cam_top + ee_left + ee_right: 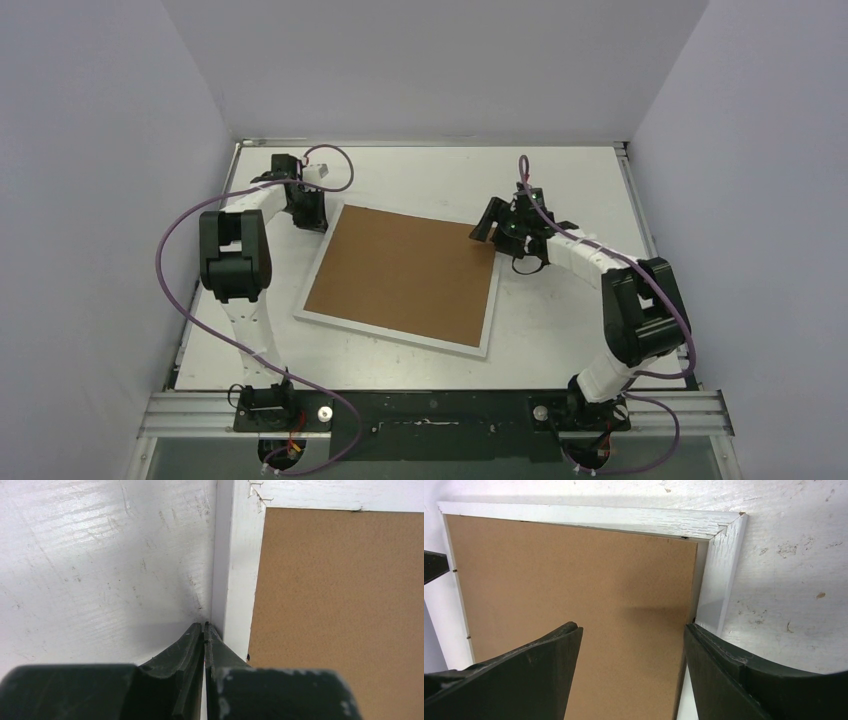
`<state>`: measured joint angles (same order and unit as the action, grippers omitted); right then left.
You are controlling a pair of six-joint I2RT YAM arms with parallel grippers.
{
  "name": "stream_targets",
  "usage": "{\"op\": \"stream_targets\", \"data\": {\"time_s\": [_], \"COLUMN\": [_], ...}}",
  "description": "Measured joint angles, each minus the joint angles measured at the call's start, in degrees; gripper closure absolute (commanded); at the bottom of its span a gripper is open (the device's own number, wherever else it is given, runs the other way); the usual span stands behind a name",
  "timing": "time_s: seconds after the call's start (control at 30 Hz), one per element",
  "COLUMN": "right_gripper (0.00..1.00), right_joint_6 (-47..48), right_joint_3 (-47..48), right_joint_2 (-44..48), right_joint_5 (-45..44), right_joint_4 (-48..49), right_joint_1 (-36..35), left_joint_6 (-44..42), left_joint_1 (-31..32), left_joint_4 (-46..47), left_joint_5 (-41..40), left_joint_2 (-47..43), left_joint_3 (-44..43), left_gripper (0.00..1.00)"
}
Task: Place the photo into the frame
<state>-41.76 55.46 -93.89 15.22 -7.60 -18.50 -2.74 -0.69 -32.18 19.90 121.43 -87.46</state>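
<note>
- Count of things on the white table [420, 175]: one frame [390, 337], one brown board [405, 272], and your two arms with one gripper each.
- One frame with a narrow white border lies flat near the middle of the top view, turned slightly so its upper right corner points at the right arm.
- One brown board sits inside that border and covers the whole middle, so only the white rim shows around it.
- Your left gripper [312, 215] is at the frame's upper left corner in the top view. In the left wrist view its two fingers are pressed together with nothing between them [205, 626], and the tips are right against the outer side of the white border [237, 570], low at the table.
- Your right gripper [487, 225] is at the upper right corner, with its two fingers wide apart [633, 627] and holding nothing.
- In the right wrist view one finger hangs above the board [574, 570], and the other is at the frame's right border [719, 580], just below the corner. You cannot tell whether either finger touches.
</note>
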Motion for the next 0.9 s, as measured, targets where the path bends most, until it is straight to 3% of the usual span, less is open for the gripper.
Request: {"op": "stream_targets", "data": {"time_s": [0.9], "right_gripper": [0.27], "right_joint_6": [-2.56], "right_joint_3": [-1.49], "right_joint_2": [2.19], "right_joint_5": [2.23], "right_joint_4": [1.09], "right_joint_1": [0.0], "left_joint_6": [-1.11], "left_joint_1": [0.0], "left_joint_4": [1.18], "left_joint_5": [-1.29], "left_joint_2": [-0.26], "left_joint_3": [0.37], "left_gripper": [0.97]}}
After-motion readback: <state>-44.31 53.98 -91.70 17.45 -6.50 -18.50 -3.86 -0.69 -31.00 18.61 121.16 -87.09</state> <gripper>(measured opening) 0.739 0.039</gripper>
